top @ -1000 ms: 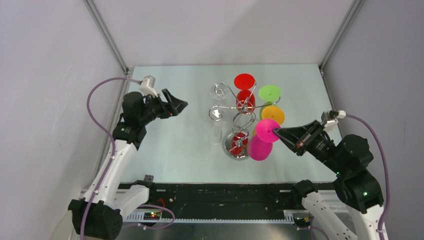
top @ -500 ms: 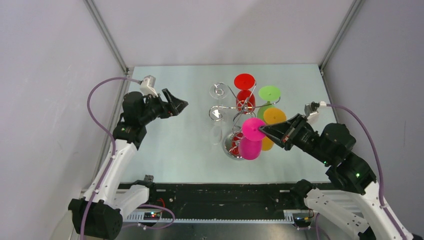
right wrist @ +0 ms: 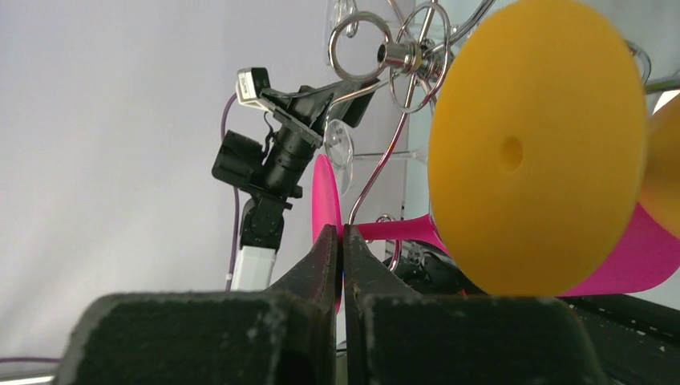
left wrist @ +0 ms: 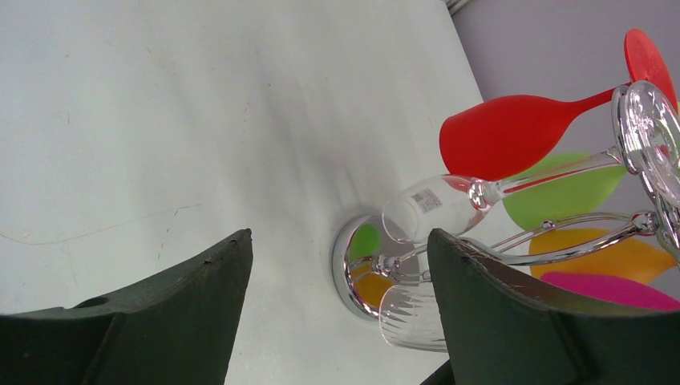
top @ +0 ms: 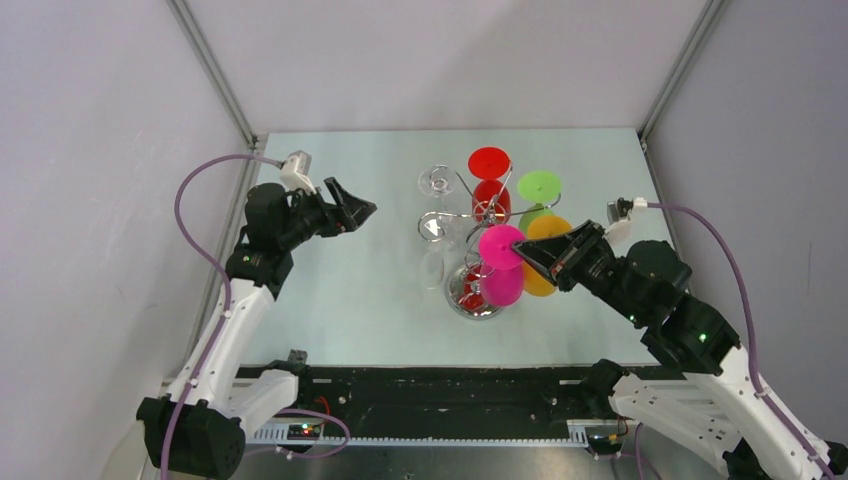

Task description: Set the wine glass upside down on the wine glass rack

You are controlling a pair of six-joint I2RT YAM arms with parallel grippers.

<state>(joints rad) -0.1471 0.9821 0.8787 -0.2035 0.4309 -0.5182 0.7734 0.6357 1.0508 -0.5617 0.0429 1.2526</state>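
- Boxed in by grey walls, looking down on a pale bench (top: pixel 350 300).
- Finding the wine glass rack (top: pixel 462 290) standing mid-bench, its chrome arms carrying a red glass (top: pixel 490 163), a green glass (top: pixel 540 185), an orange glass (top: pixel 547 228) and clear glasses (top: pixel 437 180).
- Tracking the wine glass (top: pixel 502 285), the pink one: hanging in the air with foot uppermost and bowl down, close against the near side of the rack, just beside the orange glass, and seemingly not yet seated on an arm.
- Judging it light, stiff and slick, and breakable if truly glass. Taking the thin foot as the sensible place to pinch, the bowl being too wide and slippery.
- Reading the right claw (right wrist: pixel 337 241): pinching fully closed on the pink foot, a finger on each side of the disc.
- Reading the left claw (top: pixel 362 205): gaping wide, gripping nothing, hovering well apart from the rack on its left side.
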